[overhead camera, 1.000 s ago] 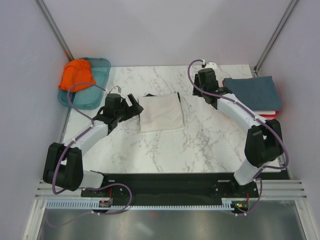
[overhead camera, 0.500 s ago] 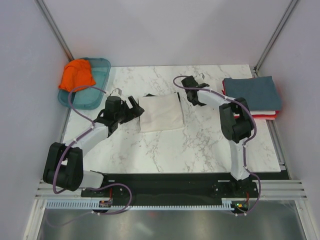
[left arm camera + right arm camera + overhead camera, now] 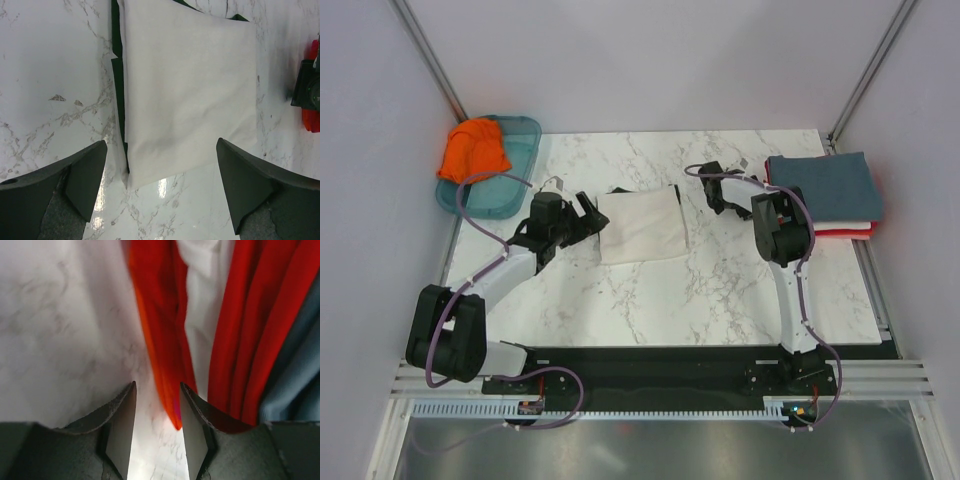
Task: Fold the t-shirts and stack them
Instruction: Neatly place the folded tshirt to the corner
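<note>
Jaws of left gripper [image 3: 161,145] stand wide apart at folded cream t-shirt [image 3: 185,90]; right gripper [image 3: 158,386] stands part-open at red t-shirt [image 3: 160,340] edge.

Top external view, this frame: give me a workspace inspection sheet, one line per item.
Surface: marble table.
Job's things: cream t-shirt folded at centre; slate-blue t-shirt tops the right-hand stack, with red and white layers beneath; orange t-shirt bunched on the teal tray.
Clutter: nothing seen.
Grippers: left gripper open, empty, beside the cream t-shirt; right gripper open, empty, facing the stack.
Cables: purple cables loop along both arms.
Surroundings: plain walls, metal corner posts.
</note>
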`<state>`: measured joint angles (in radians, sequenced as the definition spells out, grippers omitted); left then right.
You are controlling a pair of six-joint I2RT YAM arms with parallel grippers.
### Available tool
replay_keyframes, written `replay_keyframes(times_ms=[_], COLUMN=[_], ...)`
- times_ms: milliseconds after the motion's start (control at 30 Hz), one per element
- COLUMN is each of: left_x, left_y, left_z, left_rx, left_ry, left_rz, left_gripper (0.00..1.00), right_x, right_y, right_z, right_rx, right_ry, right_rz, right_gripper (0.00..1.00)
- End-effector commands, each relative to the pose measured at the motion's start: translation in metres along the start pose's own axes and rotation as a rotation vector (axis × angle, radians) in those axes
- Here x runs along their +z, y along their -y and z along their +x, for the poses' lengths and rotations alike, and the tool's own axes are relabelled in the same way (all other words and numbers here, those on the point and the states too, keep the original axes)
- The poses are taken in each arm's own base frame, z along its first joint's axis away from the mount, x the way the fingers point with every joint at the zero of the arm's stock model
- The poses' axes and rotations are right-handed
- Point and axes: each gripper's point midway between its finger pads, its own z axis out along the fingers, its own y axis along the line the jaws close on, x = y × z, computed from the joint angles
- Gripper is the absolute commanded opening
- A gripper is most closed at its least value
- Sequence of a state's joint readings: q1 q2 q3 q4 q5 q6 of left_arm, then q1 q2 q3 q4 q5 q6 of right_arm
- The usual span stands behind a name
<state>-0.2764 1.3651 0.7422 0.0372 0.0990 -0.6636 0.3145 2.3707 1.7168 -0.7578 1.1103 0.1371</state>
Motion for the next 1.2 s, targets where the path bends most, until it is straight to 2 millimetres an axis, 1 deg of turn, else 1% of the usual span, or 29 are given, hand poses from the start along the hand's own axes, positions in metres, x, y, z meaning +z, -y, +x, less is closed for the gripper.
replay_keyframes(times_ms=[0,33,100,167,233,300,400,433,500,533,567,600,633,667,767,800,867,933,967,1167], left_x=[-0.001,0.0,0.0,0.0,0.001,0.001,0.002,0.002,0.003,0.003,0.004,0.004,0.004,0.005,0.006,0.007,0.007,0.007,0.007,0.01], left_y=[0.007,0.006,0.005,0.004,0.004,0.005,0.004,0.004,0.004,0.003,0.003,0.003,0.004,0.004,0.004,0.003,0.002,0.001,0.0,-0.003], left_z=[-0.012,-0.012,-0.012,-0.012,-0.012,-0.011,-0.011,-0.011,-0.011,-0.011,-0.01,-0.011,-0.011,-0.01,-0.009,-0.008,-0.007,-0.009,-0.008,-0.008], left_rx=[-0.017,-0.016,-0.013,-0.011,-0.012,-0.011,-0.012,-0.009,-0.009,-0.01,-0.008,-0.007,-0.007,-0.007,-0.007,-0.005,-0.001,0.005,0.007,0.006], left_ry=[0.044,0.043,0.043,0.042,0.042,0.038,0.034,0.036,0.035,0.035,0.031,0.031,0.029,0.027,0.021,0.017,0.018,0.026,0.026,0.02], left_rz=[0.021,0.018,0.012,0.009,0.009,0.011,0.009,0.008,0.008,0.005,0.005,0.005,0.007,0.007,0.008,0.005,0.002,-0.001,-0.006,-0.016], left_gripper=[0.97,0.97,0.97,0.97,0.97,0.97,0.97,0.97,0.97,0.97,0.97,0.97,0.97,0.97,0.97,0.97,0.97,0.97,0.97,0.97], right_x=[0.02,0.025,0.038,0.049,0.054,0.058,0.058,0.058,0.055,0.05,0.047,0.04,0.033,0.026,-0.003,-0.008,-0.027,-0.039,-0.05,-0.083], right_y=[0.01,0.008,0.012,0.009,0.01,0.013,0.013,0.014,0.015,0.018,0.017,0.014,0.016,0.015,-0.002,-0.006,-0.018,-0.023,-0.03,-0.05], right_z=[-0.005,-0.005,-0.001,0.002,0.0,0.0,-0.001,-0.002,-0.003,-0.006,-0.007,-0.009,-0.012,-0.015,-0.021,-0.02,-0.025,-0.029,-0.03,-0.043], right_rx=[-0.009,-0.014,-0.008,0.003,0.007,0.004,0.007,0.02,0.041,0.052,0.053,0.053,0.064,0.067,0.073,0.075,0.076,0.087,0.075,0.096], right_ry=[-0.03,-0.039,-0.067,-0.091,-0.095,-0.1,-0.098,-0.097,-0.09,-0.08,-0.074,-0.06,-0.044,-0.029,0.025,0.031,0.065,0.087,0.102,0.138], right_rz=[0.051,0.055,0.061,0.037,0.041,0.061,0.07,0.068,0.064,0.063,0.058,0.049,0.041,0.035,-0.031,-0.044,-0.094,-0.114,-0.133,-0.221], right_gripper=[0.47,0.46,0.45,0.45,0.45,0.42,0.27,0.18,0.08,0.0,0.0,0.0,0.0,0.0,0.0,0.0,0.0,0.0,0.0,0.0])
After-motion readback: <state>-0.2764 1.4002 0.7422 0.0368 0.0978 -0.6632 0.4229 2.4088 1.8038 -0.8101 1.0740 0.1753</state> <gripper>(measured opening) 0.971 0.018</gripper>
